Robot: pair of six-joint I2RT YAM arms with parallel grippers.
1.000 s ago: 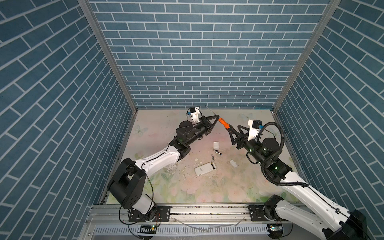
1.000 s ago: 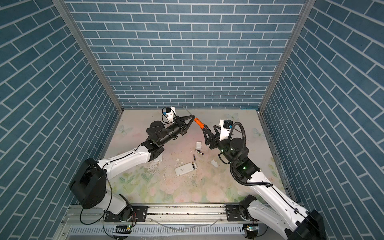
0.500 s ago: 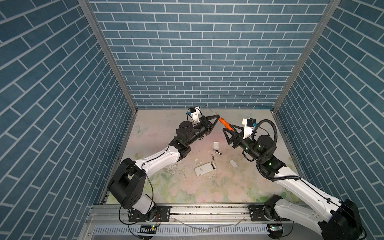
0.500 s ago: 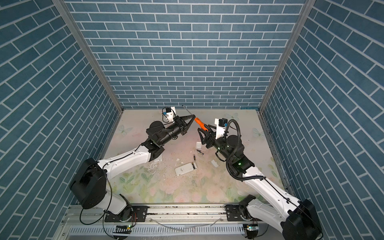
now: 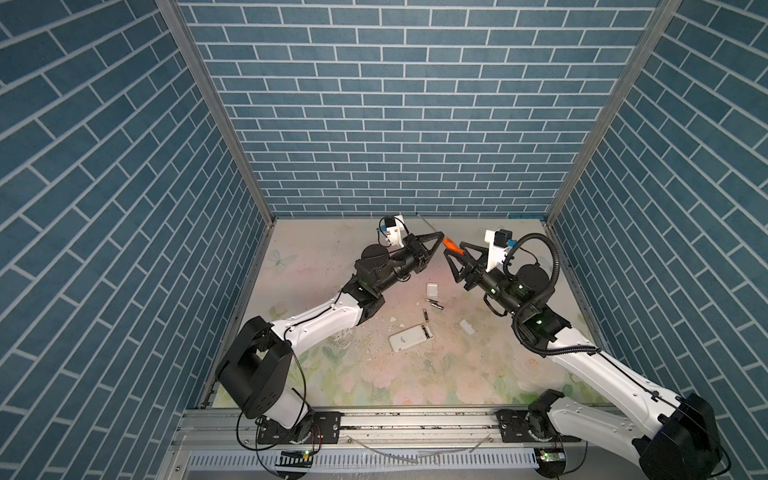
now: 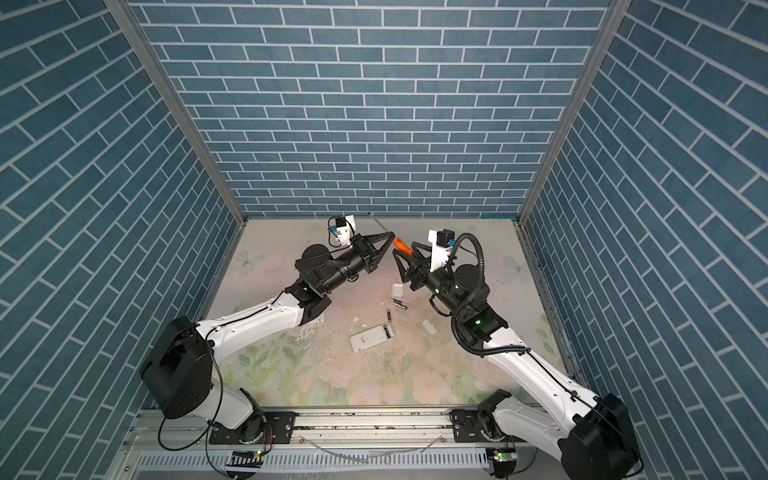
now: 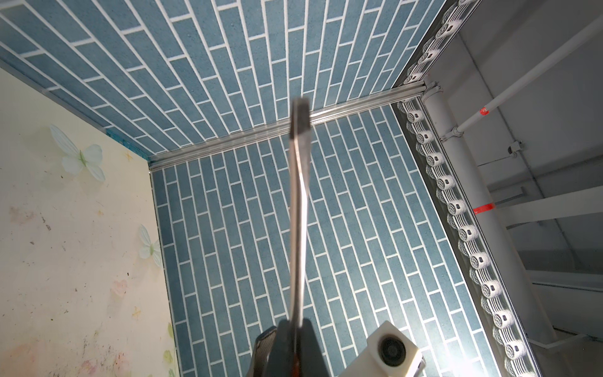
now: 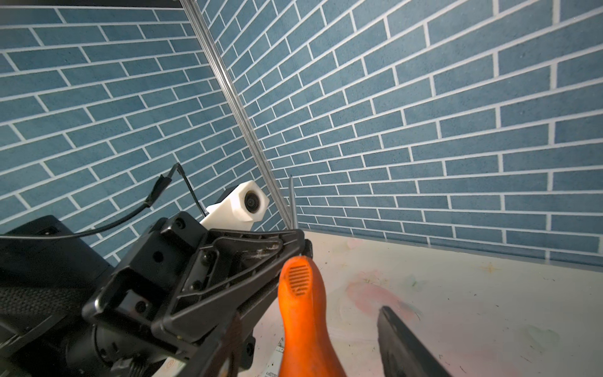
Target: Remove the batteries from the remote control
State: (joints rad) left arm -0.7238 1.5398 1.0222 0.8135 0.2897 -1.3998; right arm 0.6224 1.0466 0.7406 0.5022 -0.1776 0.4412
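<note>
Screwdriver held between the two arms; the batteries lie on the bench [image 5: 457,374].
The left fingers [image 7: 313,355] are clamped on the metal shaft of the screwdriver [image 8: 303,310], and the right fingers [image 8: 408,342] stand apart around its orange handle. Loose batteries [image 5: 435,305] lie near the white remote [image 5: 409,338]. They look light, stiff, smooth and likely to roll, so each is best pinched across its middle.
</note>
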